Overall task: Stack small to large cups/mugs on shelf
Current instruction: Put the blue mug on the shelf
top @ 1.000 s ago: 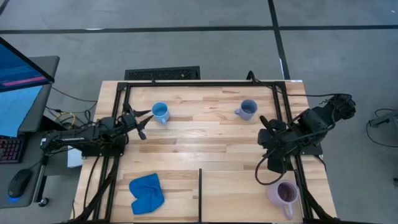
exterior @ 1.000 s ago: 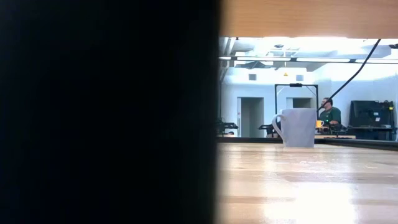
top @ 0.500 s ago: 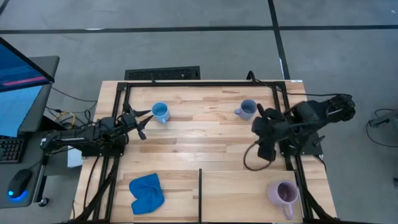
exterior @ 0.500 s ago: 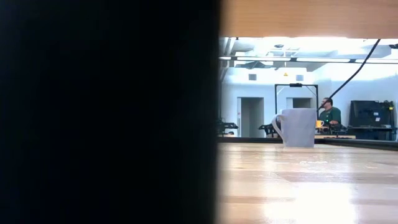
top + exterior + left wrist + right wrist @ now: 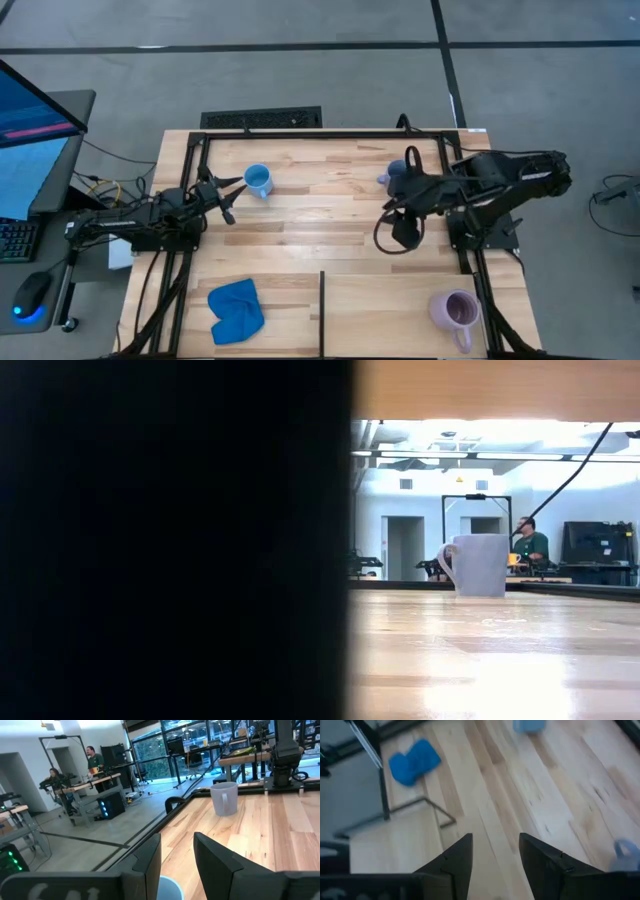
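Swinging inward, right gripper [image 5: 404,232] left lilac mug [image 5: 455,311].

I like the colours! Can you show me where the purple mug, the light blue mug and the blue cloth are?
purple mug [image 5: 457,311], high view, on its inside.
light blue mug [image 5: 258,180], high view, on its inside.
blue cloth [image 5: 236,309], high view, on its middle.

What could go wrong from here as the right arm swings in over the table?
1. The right gripper is open and empty, with its arm crossing right over the grey-blue mug; a low pass might clip the mug and tip it.
2. The lilac mug sits near the table's front right corner, so a nudge could push it off.
3. The left gripper, open, rests close to the sky-blue mug; a careless advance might shove it rather than straddle it.
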`<action>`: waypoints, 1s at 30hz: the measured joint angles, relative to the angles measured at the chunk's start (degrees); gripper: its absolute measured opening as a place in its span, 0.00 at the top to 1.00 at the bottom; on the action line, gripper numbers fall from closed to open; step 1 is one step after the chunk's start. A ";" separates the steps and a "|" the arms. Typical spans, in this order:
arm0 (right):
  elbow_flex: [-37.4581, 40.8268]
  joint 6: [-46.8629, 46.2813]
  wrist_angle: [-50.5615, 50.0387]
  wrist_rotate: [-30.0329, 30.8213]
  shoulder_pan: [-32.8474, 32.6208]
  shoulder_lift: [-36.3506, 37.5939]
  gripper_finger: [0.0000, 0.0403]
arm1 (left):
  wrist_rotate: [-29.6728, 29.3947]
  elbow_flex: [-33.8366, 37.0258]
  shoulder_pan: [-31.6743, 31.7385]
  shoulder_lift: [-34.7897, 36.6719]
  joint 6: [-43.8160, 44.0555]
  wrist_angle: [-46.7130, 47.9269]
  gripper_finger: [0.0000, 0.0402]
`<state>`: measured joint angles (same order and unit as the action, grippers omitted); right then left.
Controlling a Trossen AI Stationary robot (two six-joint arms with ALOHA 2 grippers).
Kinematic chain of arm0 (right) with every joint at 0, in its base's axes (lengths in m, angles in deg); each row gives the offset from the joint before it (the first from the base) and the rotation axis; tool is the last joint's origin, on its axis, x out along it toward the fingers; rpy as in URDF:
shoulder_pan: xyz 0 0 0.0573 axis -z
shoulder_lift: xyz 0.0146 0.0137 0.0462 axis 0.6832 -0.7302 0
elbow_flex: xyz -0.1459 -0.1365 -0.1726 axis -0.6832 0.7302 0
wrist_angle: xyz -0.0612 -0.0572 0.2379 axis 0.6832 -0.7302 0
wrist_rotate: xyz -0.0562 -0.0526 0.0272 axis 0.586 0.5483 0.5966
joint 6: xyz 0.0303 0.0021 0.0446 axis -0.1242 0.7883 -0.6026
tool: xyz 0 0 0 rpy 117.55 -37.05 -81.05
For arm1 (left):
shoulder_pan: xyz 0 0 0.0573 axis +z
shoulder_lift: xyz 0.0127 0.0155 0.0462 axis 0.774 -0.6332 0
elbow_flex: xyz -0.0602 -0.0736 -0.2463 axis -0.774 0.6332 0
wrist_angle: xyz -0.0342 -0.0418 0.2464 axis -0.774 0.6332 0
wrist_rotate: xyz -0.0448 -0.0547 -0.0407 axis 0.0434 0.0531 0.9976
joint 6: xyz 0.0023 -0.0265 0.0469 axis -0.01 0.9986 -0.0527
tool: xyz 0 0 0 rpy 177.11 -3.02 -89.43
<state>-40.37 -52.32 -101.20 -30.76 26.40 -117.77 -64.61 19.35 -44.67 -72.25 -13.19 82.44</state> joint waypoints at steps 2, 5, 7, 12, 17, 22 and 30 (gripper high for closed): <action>0.00 0.97 2.47 0.02 0.09 0.00 0.55 | -0.01 -0.02 0.00 0.00 0.00 0.01 0.73; 0.00 4.60 4.20 -0.04 0.24 0.00 0.55 | -0.02 0.00 0.00 0.00 0.00 0.00 0.73; 0.00 7.37 4.25 -0.02 0.33 -0.18 0.55 | -0.02 0.00 0.00 0.00 -0.02 0.00 0.73; -0.07 7.92 6.31 0.13 0.44 -1.11 0.55 | -0.02 -0.01 0.02 0.00 -0.02 0.01 0.73; -0.08 10.35 2.75 0.25 2.34 -2.91 0.55 | -0.02 -0.01 0.02 0.00 -0.02 0.01 0.73; -0.16 2.67 -6.78 2.24 8.41 -4.22 0.55 | -0.02 -0.01 0.00 0.00 0.00 0.02 0.73; 0.02 -4.52 -12.73 3.87 20.22 -4.50 0.55 | -0.04 0.00 0.02 0.00 -0.02 0.02 0.73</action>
<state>-40.35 -56.84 -113.93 -26.90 46.62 -122.27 -64.66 19.35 -44.65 -72.25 -13.21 82.46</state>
